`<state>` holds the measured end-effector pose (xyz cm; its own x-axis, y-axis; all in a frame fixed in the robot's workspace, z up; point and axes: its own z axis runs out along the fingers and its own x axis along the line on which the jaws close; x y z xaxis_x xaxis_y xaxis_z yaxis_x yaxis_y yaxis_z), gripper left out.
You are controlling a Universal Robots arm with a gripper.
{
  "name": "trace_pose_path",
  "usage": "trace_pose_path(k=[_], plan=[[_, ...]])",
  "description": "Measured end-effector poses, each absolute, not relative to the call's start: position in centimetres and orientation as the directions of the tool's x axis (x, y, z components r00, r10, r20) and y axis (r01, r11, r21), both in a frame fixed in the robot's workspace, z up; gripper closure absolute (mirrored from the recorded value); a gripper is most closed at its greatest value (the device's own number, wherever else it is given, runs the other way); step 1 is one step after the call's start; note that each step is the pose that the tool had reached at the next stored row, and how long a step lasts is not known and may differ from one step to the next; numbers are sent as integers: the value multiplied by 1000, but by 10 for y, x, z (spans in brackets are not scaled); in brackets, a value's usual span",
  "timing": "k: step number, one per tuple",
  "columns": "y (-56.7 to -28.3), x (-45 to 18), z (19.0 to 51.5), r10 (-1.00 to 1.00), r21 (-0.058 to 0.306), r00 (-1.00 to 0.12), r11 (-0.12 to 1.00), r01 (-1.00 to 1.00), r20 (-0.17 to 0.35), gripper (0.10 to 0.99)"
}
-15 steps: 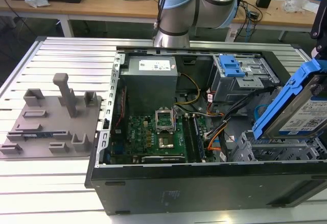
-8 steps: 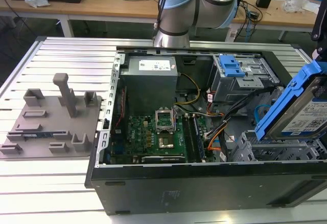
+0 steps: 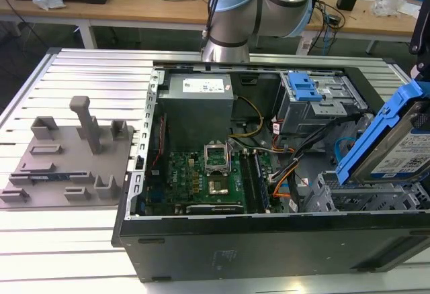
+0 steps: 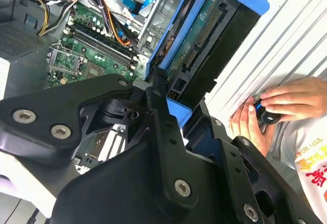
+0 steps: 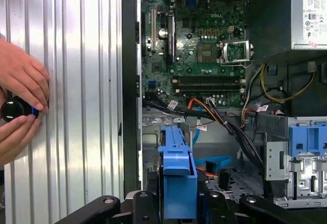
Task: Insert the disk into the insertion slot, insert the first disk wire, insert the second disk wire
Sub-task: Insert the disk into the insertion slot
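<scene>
Disk [image 3: 403, 148], clamped in gripper [image 5: 178, 209], tilts above insertion slot [image 3: 363, 200]; not inside.

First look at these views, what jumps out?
The blue-framed disk, tilted over the grey drive cage at the exterior view's right, held in the gripper. Then the green motherboard in the open case, and a person's hands around a small black object on the ribbed table beside it.
</scene>
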<state>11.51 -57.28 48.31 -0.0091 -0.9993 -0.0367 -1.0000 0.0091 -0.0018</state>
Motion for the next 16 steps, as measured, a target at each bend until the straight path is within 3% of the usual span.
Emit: trace_pose_path(k=[16], plan=[[-557,115,481,-999,-2,-9,9,-1000,-37,722]])
